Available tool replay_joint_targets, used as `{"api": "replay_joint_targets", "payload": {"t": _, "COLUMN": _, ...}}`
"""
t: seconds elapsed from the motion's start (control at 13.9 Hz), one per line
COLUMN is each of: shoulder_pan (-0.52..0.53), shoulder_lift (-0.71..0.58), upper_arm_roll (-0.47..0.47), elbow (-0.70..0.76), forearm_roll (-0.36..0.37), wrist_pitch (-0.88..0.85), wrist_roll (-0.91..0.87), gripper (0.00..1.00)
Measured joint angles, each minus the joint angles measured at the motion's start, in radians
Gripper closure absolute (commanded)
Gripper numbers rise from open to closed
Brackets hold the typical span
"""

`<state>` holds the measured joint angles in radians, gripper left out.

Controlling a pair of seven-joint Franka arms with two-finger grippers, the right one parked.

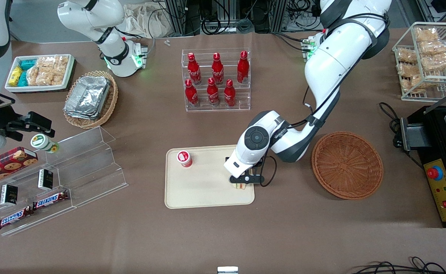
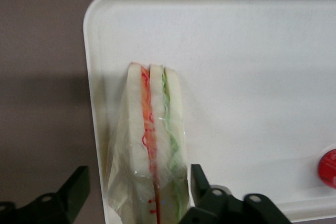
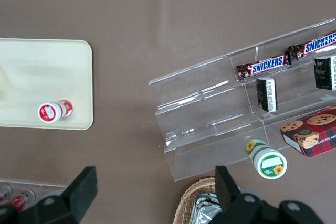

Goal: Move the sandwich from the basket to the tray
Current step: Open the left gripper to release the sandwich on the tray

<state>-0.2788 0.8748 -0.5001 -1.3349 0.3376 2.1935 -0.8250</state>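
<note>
The sandwich (image 1: 240, 185), a wedge of white bread with orange, red and green layers in clear wrap, stands on edge on the cream-beige tray (image 1: 207, 194), near the tray's corner closest to the basket. My left gripper (image 1: 242, 182) hangs straight over it. In the left wrist view the gripper (image 2: 139, 187) is open and its fingers straddle the sandwich (image 2: 155, 145). One finger is close against the green side; the other stands clear of the wrap. The tray (image 2: 252, 77) lies under it. The reddish-brown basket (image 1: 346, 164) beside the tray holds nothing.
A small red-capped bottle (image 1: 184, 158) stands on the tray toward the parked arm's end. A rack of red cola bottles (image 1: 216, 80) stands farther from the front camera. A clear stepped shelf (image 1: 74, 167) holds snacks. A black machine (image 1: 442, 160) stands at the working arm's end.
</note>
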Motion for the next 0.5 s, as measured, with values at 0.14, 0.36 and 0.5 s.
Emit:
{"api": "replay_joint_targets", "payload": {"t": 0.14, "shoulder_pan": 0.004, "shoulder_lift": -0.038, "upper_arm_roll": 0.000, "elbow": 0.016, "forearm_roll": 0.012, "wrist_pitch": -0.032, "wrist_roll": -0.054, "gripper": 0.00}}
{"api": "replay_joint_targets", "payload": {"t": 0.36, "shoulder_pan": 0.051, "shoulder_lift": -0.150, "upper_arm_roll": 0.001, "elbow": 0.026, "forearm_roll": 0.015, "wrist_pitch": -0.186, "wrist_roll": -0.075, "gripper": 0.00}}
{"api": "replay_joint_targets", "payload": {"t": 0.5, "shoulder_pan": 0.083, "shoulder_lift": -0.234, "upper_arm_roll": 0.000, "elbow": 0.024, "forearm_roll": 0.015, "wrist_pitch": -0.285, "wrist_roll": -0.075, "gripper": 0.00}}
